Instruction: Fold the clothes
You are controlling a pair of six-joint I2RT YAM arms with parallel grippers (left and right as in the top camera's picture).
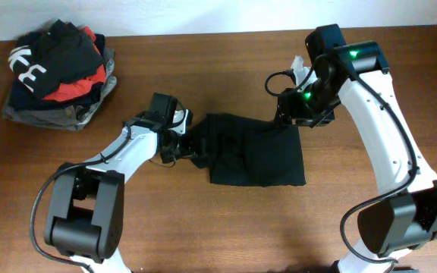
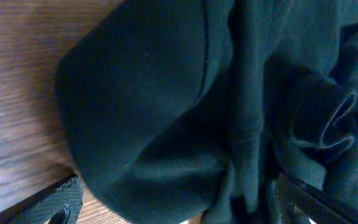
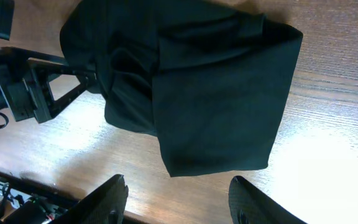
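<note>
Where the top lies, from above: the black top (image 1: 253, 155) sits mid-worktop, folded to a rough rectangle. Its right part is flat and its left edge is bunched.
Left tool, from above: the left tool (image 1: 182, 140) sits low at that bunched left edge, probably to tuck or gather it.
Right tool, from above: the right tool (image 1: 290, 115) hangs over the top's far right corner. Whether it is open cannot be told from here.
Other clothes: a pile of clothes (image 1: 55, 72) rests at the far left corner of the worktop (image 1: 218, 227), well apart.
Left wrist view: the left tool (image 2: 179, 205) has its jaws spread wide. Its fingers (image 2: 58, 202) stand on either side of a rounded hump of the top (image 2: 166, 112), astride it rather than pinching it. Only this view shows that hump and its seams.
Right wrist view: the right tool (image 3: 179, 199) is open and empty, with bare worktop between its jaws. It sits clear above the top (image 3: 216, 93).
Only from this side: most of the fold's outline shows, and the left tool (image 3: 86, 78) is seen meeting the crumpled edge.
</note>
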